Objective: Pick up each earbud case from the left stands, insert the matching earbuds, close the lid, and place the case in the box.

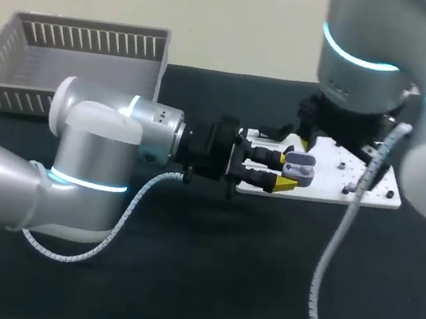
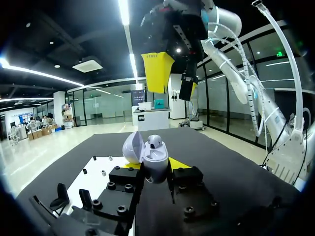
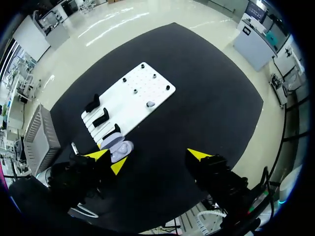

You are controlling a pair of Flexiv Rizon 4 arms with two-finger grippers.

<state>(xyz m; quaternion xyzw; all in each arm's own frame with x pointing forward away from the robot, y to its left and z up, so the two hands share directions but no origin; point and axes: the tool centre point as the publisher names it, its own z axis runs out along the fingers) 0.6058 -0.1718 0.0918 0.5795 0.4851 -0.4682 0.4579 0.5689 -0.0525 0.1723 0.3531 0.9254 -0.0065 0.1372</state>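
Earbud case (image 1: 300,169) sits clamped between the two fingers of the left tool (image 1: 282,168), held just above the near edge of the white board (image 1: 368,195), right of the table's (image 1: 202,286) middle and toward its far edge. It stands upright with its mouth facing up, and the right tool (image 2: 173,81) hangs above and to the right of it, well apart, fingers spread and nothing visible between them. The line from case to right tool therefore slants up and to the right, and the right arm is the nearer one for anything dropped into the case. The case is a pale, rounded shell with its lid swung open to one side; a small rounded shape, probably one earbud, shows in its mouth. A loose earbud (image 3: 150,104) lies on the board, so the next step is probably fetching it. The grey box (image 1: 87,36) waits at the table's far left corner.
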